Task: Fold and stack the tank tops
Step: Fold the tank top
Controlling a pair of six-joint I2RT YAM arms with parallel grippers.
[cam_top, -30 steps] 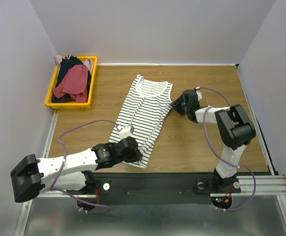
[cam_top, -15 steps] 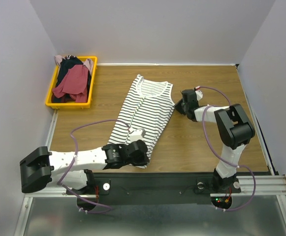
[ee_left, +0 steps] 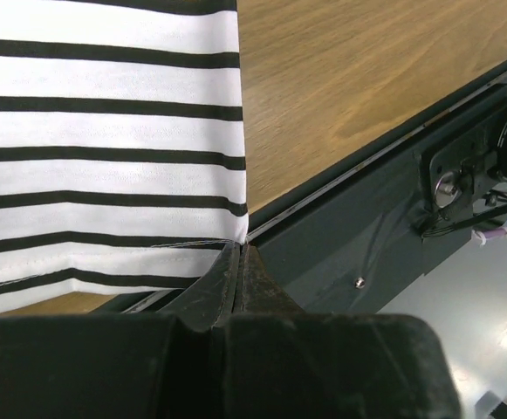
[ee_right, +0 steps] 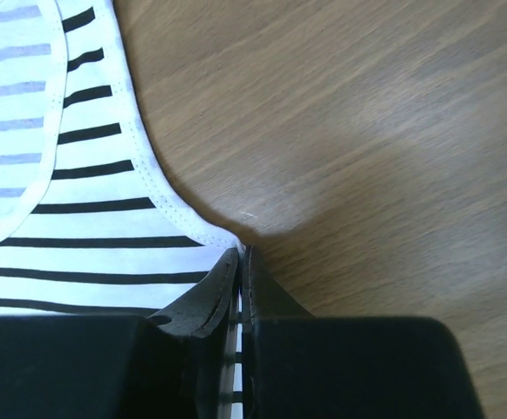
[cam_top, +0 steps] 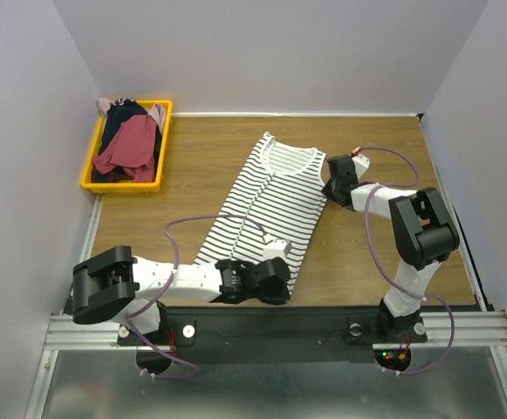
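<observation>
So the striped tank top (cam_top: 270, 205) is lying flat down the middle of the worktop (cam_top: 393, 148), neck at the far end, slanting a bit left as it comes near. The left gripper (cam_top: 281, 291) is right on its near right hem corner — the right gripper (cam_top: 326, 187) is against the far right edge by the armhole. A yellow bin (cam_top: 90, 171) sits far left with dark red, navy and pink tops (cam_top: 126, 144) heaped in it.

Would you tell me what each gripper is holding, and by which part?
Both pinch the white, black-striped cloth tank top: the left gripper its bottom hem corner, the right gripper its side edge under the armhole.
</observation>
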